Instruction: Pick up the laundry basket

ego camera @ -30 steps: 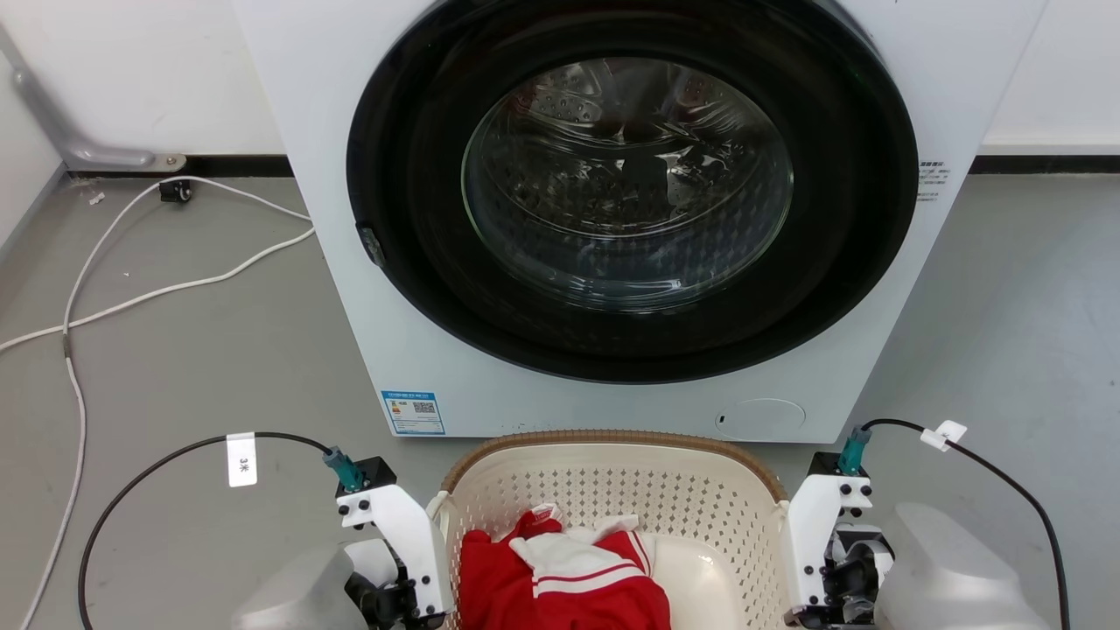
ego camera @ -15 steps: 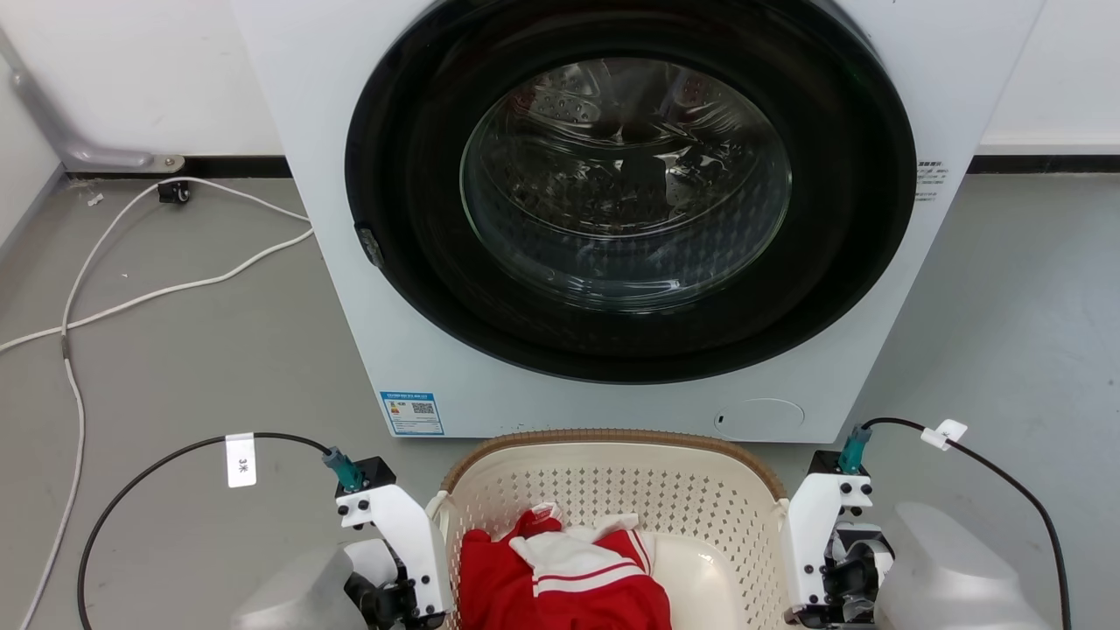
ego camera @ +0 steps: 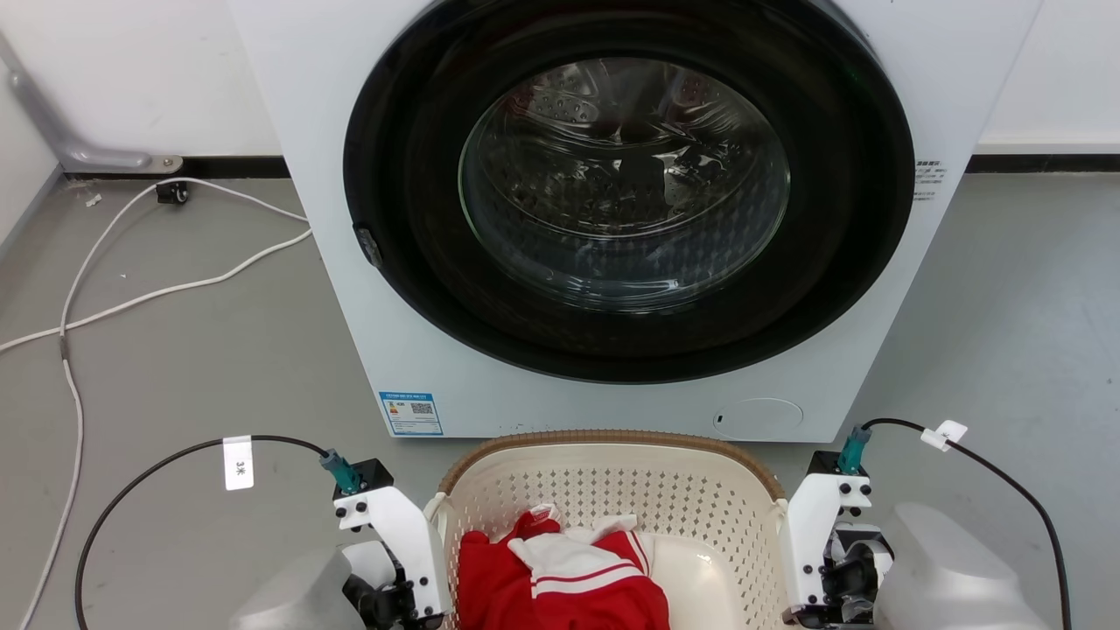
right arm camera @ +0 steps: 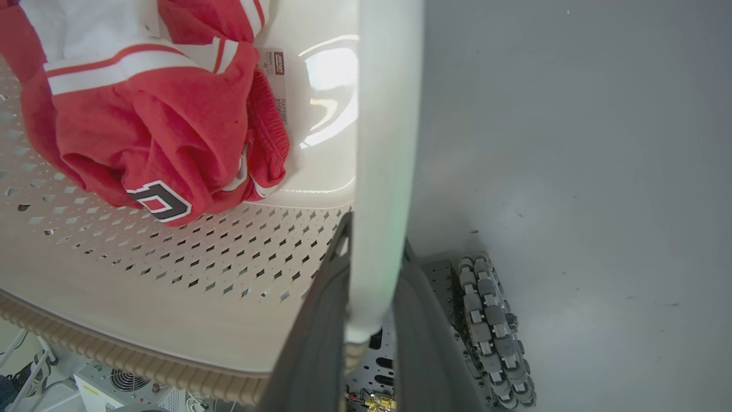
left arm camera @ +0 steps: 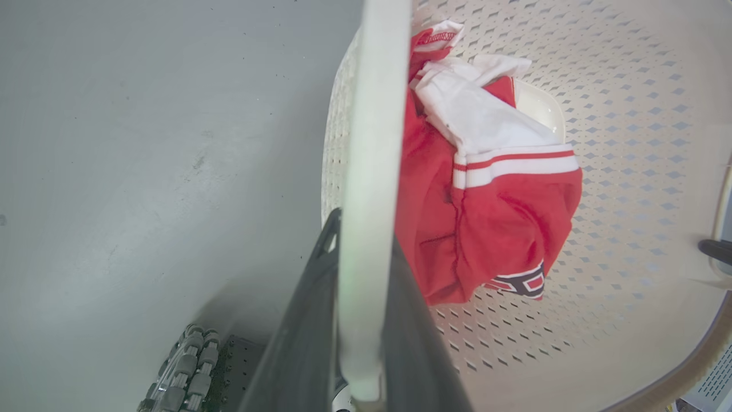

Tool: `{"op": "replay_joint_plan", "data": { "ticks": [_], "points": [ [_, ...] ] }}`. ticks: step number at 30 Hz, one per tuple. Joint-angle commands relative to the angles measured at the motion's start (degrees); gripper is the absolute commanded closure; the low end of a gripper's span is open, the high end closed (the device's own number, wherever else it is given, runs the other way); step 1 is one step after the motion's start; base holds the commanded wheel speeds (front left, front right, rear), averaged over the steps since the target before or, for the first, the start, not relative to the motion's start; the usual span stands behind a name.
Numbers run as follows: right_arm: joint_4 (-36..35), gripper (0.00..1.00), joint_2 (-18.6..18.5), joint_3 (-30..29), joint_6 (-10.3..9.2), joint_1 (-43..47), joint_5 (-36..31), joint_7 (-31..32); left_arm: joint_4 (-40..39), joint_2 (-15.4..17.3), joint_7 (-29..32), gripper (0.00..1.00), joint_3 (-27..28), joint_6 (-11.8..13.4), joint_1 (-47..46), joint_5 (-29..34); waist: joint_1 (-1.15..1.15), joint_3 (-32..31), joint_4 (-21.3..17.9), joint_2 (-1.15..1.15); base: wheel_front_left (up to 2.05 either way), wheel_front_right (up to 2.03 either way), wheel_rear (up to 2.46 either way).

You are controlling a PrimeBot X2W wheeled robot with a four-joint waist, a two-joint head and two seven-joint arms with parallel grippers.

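A: Grip noted?
B: The left gripper (left arm camera: 366, 240) is closed on the left handle (left arm camera: 372, 143) and the right gripper (right arm camera: 376, 234) on the right handle (right arm camera: 383, 143). The basket (ego camera: 612, 490) is held between them, just before the washer (ego camera: 525, 402).
A: Risks?
B: If one side is raised faster, the basket is likely tipped and a smooth handle slid from its pinch. The rim could be knocked on the washer.
A: Lie?
B: The mouth is turned up. The long axis is judged handle to handle, along the washer front.
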Motion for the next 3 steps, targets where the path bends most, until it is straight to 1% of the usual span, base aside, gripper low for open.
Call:
{"op": "replay_joint_plan", "data": {
  "ticks": [1, 3],
  "points": [
    [-0.42, 1.0, 1.4, 0.06, 0.8, -0.35, 0.67, 0.04, -0.69, -1.15, -0.33, 1.0, 0.26, -0.75, 0.15, -0.51, 0.0, 0.03, 0.04, 0.0, 0.0, 0.0, 0.0],
    [-0.42, 1.0, 1.4, 0.04, 0.8, -0.29, 0.75, 0.09, -0.77, -1.12, -0.29, 1.0, 0.18, -0.75, 0.05, -0.48, 0.0, 0.1, 0.11, 0.0, 0.0, 0.0, 0.0]
  ]
}}
